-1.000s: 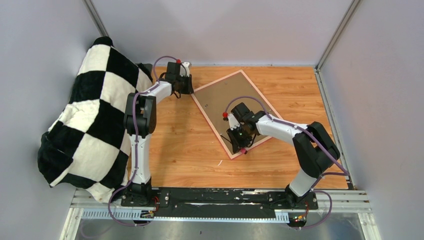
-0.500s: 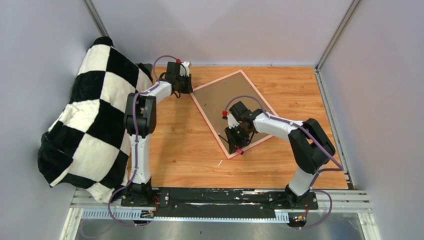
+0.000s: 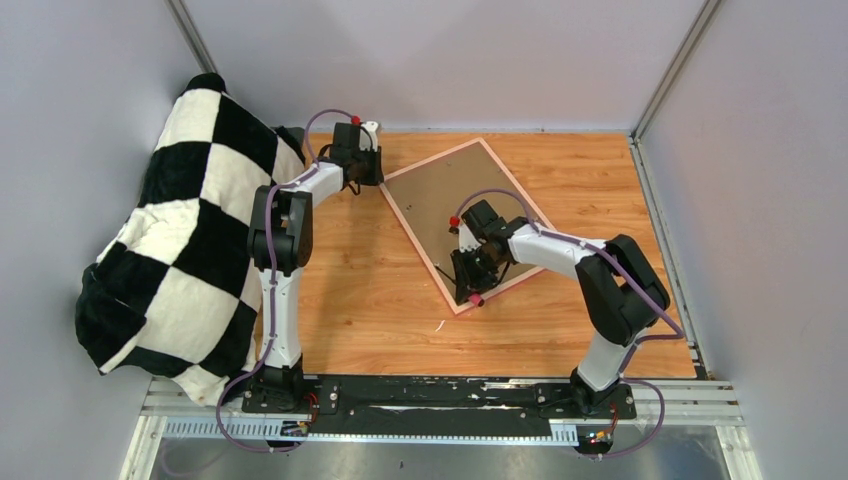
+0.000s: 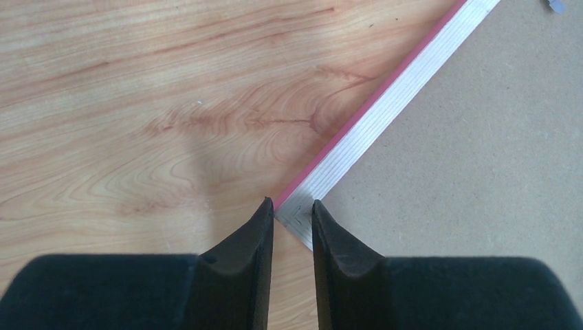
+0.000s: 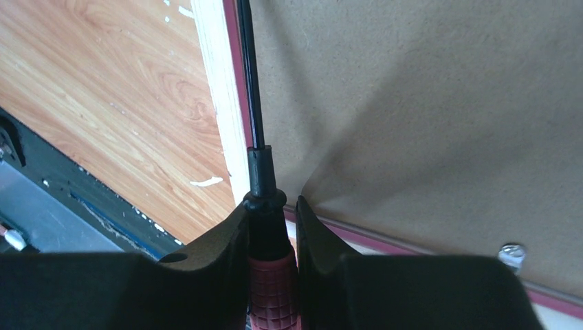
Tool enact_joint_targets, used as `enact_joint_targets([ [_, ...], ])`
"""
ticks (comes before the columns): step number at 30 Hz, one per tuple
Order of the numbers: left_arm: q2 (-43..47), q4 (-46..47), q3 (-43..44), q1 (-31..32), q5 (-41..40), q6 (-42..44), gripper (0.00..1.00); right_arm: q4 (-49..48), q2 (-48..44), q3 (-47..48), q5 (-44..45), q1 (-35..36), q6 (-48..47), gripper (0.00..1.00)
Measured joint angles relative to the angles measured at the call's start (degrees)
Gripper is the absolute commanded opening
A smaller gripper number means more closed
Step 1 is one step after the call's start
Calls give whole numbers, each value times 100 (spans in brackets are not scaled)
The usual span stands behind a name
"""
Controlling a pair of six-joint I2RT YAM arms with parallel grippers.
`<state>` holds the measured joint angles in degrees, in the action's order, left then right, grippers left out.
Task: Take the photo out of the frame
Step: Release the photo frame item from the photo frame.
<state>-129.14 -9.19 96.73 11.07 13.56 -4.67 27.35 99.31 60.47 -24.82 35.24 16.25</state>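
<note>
The frame (image 3: 412,236) lies face down on the wooden table, its narrow pink border around a brown backing board (image 3: 460,190). The photo is hidden under that board. My left gripper (image 3: 378,178) is shut on the frame's far left corner (image 4: 385,110), a fingertip on each side of it (image 4: 291,204). My right gripper (image 3: 470,283) sits over the near corner, shut on a red-handled screwdriver (image 5: 261,185). Its black shaft runs along the inside of the pink border (image 5: 213,103), above the backing board (image 5: 412,103).
A black-and-white checkered blanket (image 3: 170,240) fills the left side beside the left arm. A small white scrap (image 3: 438,325) lies on the wood near the frame's near corner. A metal clip (image 5: 511,253) sits on the frame's near edge. Grey walls enclose the table.
My right gripper and the screwdriver have shifted slightly left, and the frame's near corner has moved a little left with them. The left arm has not moved.
</note>
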Motion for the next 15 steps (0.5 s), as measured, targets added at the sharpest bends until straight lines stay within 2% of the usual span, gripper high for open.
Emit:
enact_joint_targets([
  [15, 26, -111, 2, 138, 321, -68, 0, -1285, -76, -61, 1394, -55, 566, 0],
])
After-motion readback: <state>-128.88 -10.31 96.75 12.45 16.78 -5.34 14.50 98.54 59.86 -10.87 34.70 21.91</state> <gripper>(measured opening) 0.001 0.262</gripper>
